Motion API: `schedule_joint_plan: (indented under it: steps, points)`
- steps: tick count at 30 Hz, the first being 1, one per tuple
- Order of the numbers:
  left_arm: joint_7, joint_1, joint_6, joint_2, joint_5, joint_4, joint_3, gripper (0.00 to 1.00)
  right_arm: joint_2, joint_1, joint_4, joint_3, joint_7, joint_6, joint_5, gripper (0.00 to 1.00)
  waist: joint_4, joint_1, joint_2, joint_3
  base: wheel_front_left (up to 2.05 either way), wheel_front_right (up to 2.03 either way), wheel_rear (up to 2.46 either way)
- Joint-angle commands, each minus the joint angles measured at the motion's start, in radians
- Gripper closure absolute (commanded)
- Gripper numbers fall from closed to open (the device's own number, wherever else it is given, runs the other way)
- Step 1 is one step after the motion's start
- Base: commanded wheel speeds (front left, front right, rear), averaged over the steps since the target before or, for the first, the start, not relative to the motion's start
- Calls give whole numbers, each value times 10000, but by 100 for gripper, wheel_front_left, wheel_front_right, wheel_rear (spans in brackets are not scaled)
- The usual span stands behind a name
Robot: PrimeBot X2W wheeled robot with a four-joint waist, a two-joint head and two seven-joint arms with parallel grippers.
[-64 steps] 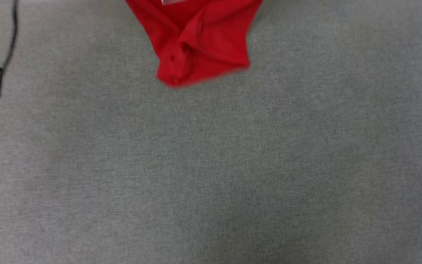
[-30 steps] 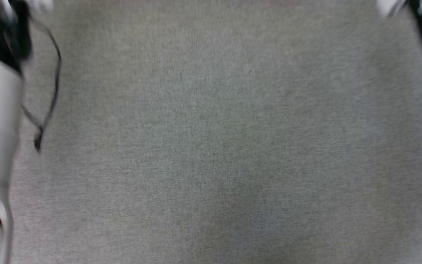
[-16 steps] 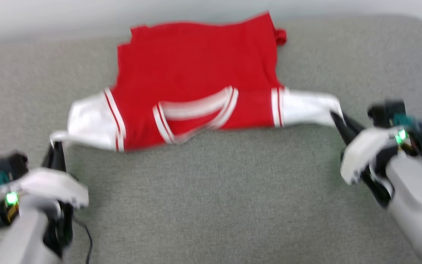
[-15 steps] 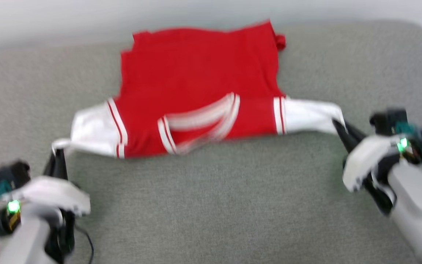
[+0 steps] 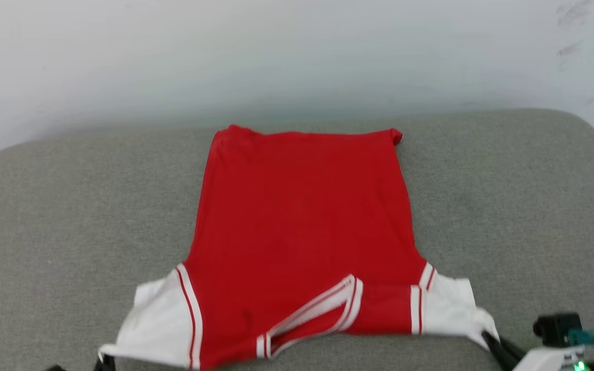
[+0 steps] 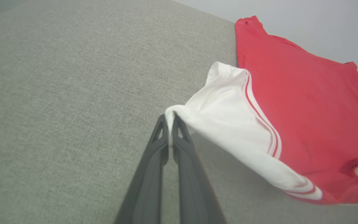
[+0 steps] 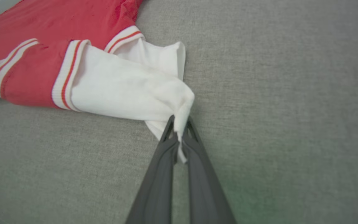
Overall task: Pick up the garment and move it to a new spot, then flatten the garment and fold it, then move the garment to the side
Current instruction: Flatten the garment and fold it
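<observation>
T-shirt point(image 5: 302, 216), bunched and dangling two seconds ago, now lies spread across the grey cushion point(image 5: 508, 196), hem toward the wall. Left gripper point(image 6: 169, 119) and right gripper point(image 7: 179, 124) each stay pinched on a white sleeve tip. Flattening looks nearly done, with folding next.

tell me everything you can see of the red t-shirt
The red T-shirt is soft knit with white short sleeves and red-white striped trim at collar and sleeve seams. It lies spread nearly flat on the grey cushion, hem toward the wall, collar nearest the robot, plain side up. The left gripper is shut on one sleeve tip, the right gripper on the other, lifting both slightly.
</observation>
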Motion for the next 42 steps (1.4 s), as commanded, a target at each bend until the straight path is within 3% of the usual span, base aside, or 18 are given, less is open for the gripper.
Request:
schedule_joint_plan:
  steps: [1, 7, 9, 10, 11, 20, 24, 29, 36, 42]
  points:
    - [-7, 194, 75, -102, -69, -83, -14, 100, -46, 340, -102, -94, 75, -14, 1, 100, 38, 3, 0, -187, 0, 0, 0]
    - [-98, 636, 142, -203, 33, -349, -218, 100, -25, 1823, -573, -889, 624, -16, -776, 100, 188, 3, 0, -313, 0, 0, 0]
    - [-76, 507, 180, -205, 144, -482, -338, 100, 52, 2054, -830, -1270, 703, -14, -1228, 75, 189, 3, 0, -329, 0, 0, 0]
    - [-67, 421, 174, -185, 202, -551, -384, 100, 87, 2083, -944, -1567, 666, -16, -1421, 43, 177, 3, 0, -335, 0, 0, 0]
    - [-32, 341, 193, -169, 267, -623, -437, 100, 178, 2122, -1090, -1810, 719, -16, -1628, 0, 164, 3, 0, -344, 0, 0, 0]
    - [46, -323, 129, 13, 738, -1087, -739, 100, 1022, 2193, -2457, -4276, 805, -14, -3334, 0, 104, 3, 0, -398, 0, 0, 0]
    - [139, -668, 184, 46, 957, -1350, -901, 100, 1647, 1695, -2845, -5523, 717, -13, -4188, 0, 146, 3, 0, -278, 0, 0, 0]
    - [174, -1236, 195, -64, 1195, -1679, -1082, 100, 2108, 394, -2720, -6340, 1014, -13, -4800, 0, 315, 3, 0, 251, 0, 0, 0]
    - [139, -2601, -53, -324, 1665, -1875, -1460, 100, 1716, -2537, -1170, -6327, 2032, -13, -4579, 0, 1008, 3, 0, 1793, 0, 0, 0]
    - [58, -3867, -498, -620, 2042, -1712, -1853, 100, 992, -5283, 177, -5226, 4298, -13, -3607, 0, 1679, 3, 0, 3174, 0, 0, 0]
